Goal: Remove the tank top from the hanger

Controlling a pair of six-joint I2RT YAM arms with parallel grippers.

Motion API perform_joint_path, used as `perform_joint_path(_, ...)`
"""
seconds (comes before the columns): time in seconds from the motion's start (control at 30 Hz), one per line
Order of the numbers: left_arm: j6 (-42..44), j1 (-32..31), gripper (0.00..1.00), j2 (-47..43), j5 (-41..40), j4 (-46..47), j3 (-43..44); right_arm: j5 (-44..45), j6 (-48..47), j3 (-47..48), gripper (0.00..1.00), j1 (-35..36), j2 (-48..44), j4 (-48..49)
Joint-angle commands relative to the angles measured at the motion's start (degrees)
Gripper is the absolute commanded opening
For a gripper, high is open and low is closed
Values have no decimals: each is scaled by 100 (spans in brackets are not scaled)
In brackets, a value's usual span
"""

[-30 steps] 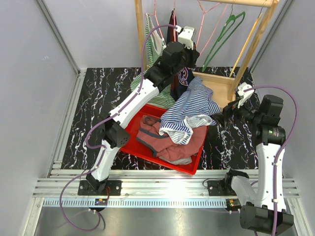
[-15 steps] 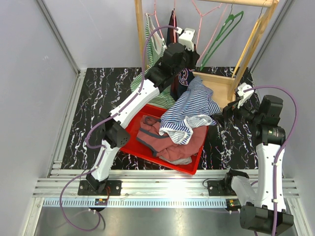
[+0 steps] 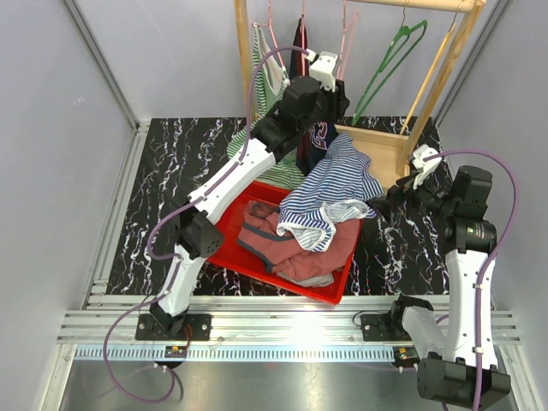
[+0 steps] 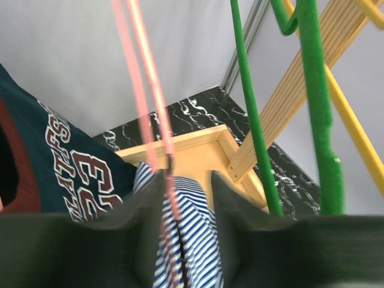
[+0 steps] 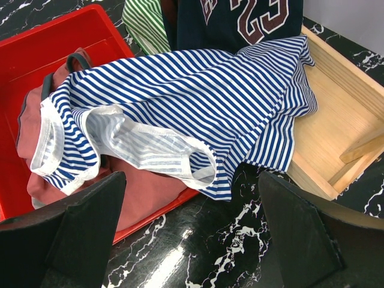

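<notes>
A blue-and-white striped tank top (image 3: 330,193) lies off any hanger, draped from the wooden rack base over the clothes in the red tray; it also shows in the right wrist view (image 5: 180,90). An empty pink hanger (image 3: 345,34) hangs from the rail. My left gripper (image 3: 332,79) is up beside it. In the left wrist view the pink hanger (image 4: 147,78) runs down through the gap of the left gripper (image 4: 187,180), whose jaws stand apart, open and not pinching it. My right gripper (image 3: 390,201) hovers wide open over the table by the top's hem (image 5: 192,177).
A navy jersey top (image 3: 315,137) and a green striped top (image 3: 270,77) hang on the wooden rack (image 3: 437,77), along with a green hanger (image 3: 390,56). The red tray (image 3: 248,261) holds a rust-coloured garment. Grey walls enclose the black marble table.
The left gripper's jaws have parted from shut, releasing the pink hanger. The hanger has swung from spread out to hanging nearly edge-on. The right arm has not moved.
</notes>
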Motion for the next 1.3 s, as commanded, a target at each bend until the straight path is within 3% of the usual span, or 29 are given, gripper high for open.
perform_joint_path(0.0, 42, 9, 46, -724, 36, 352, -162, -206, -229, 37, 100, -32, -98, 2)
perform_joint_path(0.23, 113, 0, 74, -1533, 299, 484, -742, -241, -379, 37, 100, -32, -80, -95)
perform_joint_path(0.6, 560, -62, 85, -3051, 1459, 659, -2419, -224, -590, 10, 100, -40, -36, -166)
perform_joint_path(0.7, 850, -88, 86, -3946, 1784, 1063, -3595, -232, -643, -7, 100, -40, -10, -192)
perform_joint_path(0.83, 1158, -88, 91, -5194, 2198, 1723, -5798, -329, -669, -25, 100, -49, 51, -210)
perform_joint_path(0.93, 1141, -88, 93, -5960, 2181, 1759, -6732, -373, -678, -34, 100, -49, 113, -218)
perform_joint_path(1.1, 404, -88, 99, -6587, 1988, 1731, -8000, -312, -687, -51, 100, -49, 192, -201)
perform_joint_path(1.27, -894, -123, 99, -6421, 1340, 2417, -8846, -241, -661, -113, 100, -75, 262, -131)
